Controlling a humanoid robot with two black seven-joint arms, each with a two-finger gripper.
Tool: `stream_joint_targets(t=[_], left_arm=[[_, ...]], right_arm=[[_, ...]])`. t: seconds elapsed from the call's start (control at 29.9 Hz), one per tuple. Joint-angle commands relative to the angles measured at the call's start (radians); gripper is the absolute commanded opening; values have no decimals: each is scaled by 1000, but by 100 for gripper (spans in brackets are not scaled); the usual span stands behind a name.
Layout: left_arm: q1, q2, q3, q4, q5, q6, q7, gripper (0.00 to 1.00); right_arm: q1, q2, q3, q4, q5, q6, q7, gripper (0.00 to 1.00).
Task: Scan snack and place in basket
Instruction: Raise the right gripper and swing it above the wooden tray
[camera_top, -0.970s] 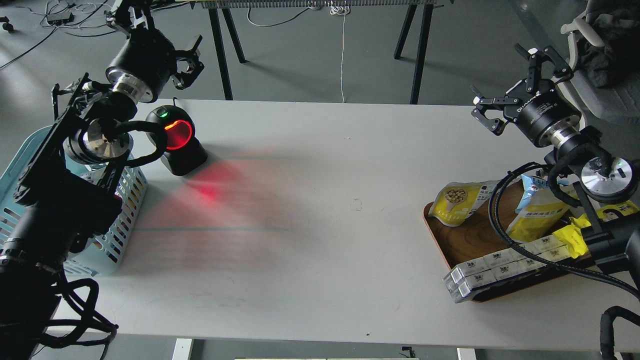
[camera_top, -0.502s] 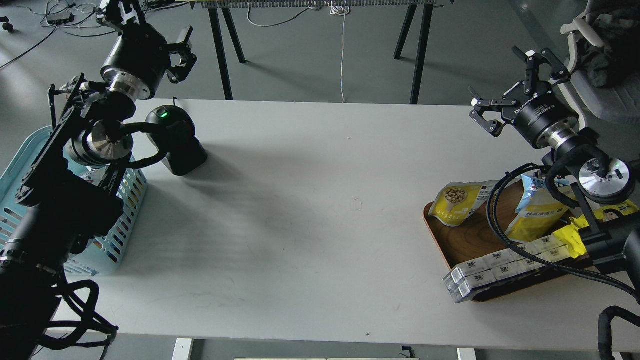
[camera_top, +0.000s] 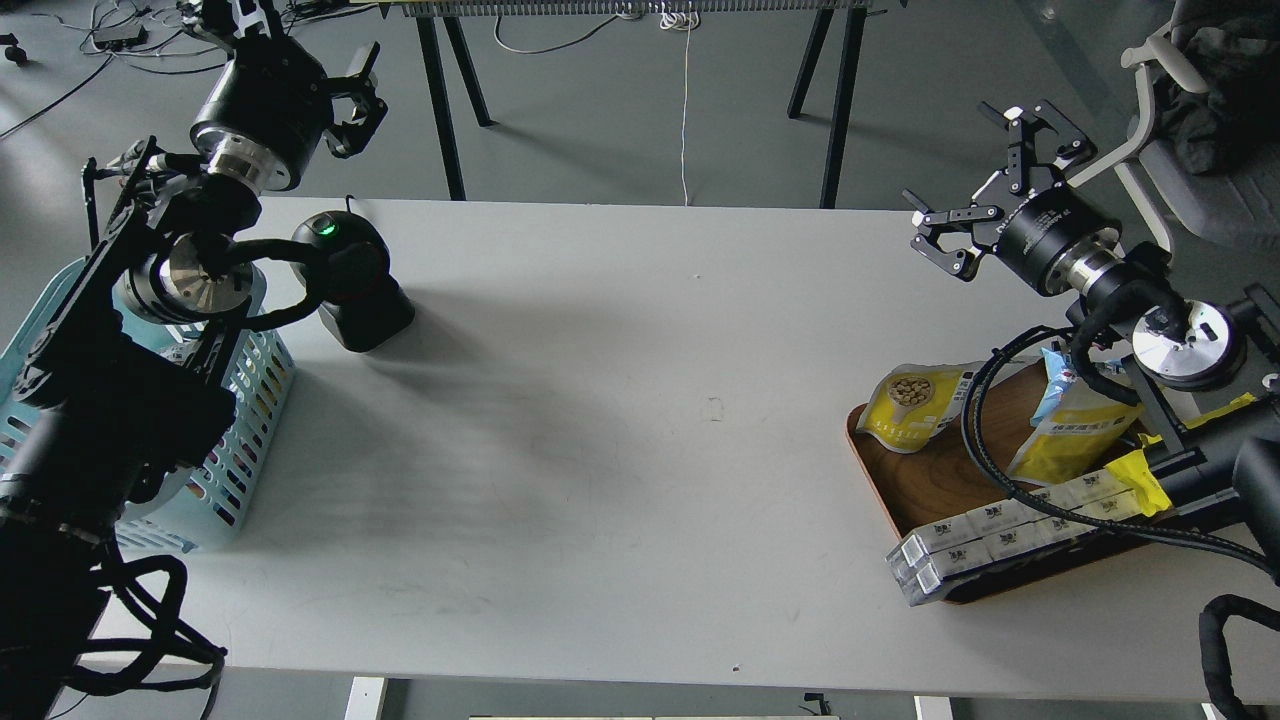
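Note:
The snack (camera_top: 912, 405), a flat yellow pouch with a round picture of beige beans, lies on the left end of the brown wooden tray (camera_top: 935, 485) at the table's right. My right gripper (camera_top: 978, 178) is open and empty, raised above the table's back right, up and to the right of the snack. The light blue slotted basket (camera_top: 245, 425) stands at the table's left edge, mostly hidden behind my left arm. My left gripper (camera_top: 290, 42) is open and empty, held high beyond the table's back left corner. A black scanner (camera_top: 355, 285) stands beside the basket with a green light on.
The tray also holds a yellow pouch with a light-blue top (camera_top: 1075, 420), a bright yellow wrapper (camera_top: 1140, 478) and several white boxes (camera_top: 985, 545) at its front edge. A chair (camera_top: 1200, 160) stands at the back right. My right arm's cables hang over the tray.

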Motion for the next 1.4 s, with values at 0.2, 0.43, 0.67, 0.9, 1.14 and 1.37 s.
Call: stream_joint_targets(t=[0.2, 0.43, 0.67, 0.9, 1.14, 1.37], left_arm=[[1, 20, -1, -28, -1, -6, -6, 100], [2, 20, -3, -28, -3, -35, -13, 100], [2, 22, -12, -28, -3, -57, -15, 100], [2, 23, -17, -29, -4, -72, -17, 100], [2, 26, -21, -28, -4, -72, -18, 100], [13, 31, -31, -28, -6, -69, -38, 100]], right_arm=[[273, -220, -425, 21, -2, -9, 0, 99], [520, -412, -787, 146, -6, -18, -5, 99], [825, -590, -1169, 318, -8, -32, -65, 99], [1172, -652, -1519, 418, -5, -43, -152, 99], [1390, -523, -1809, 525, 168, -115, -230, 97], [1408, -383, -1828, 650, 484, -443, -242, 97]])
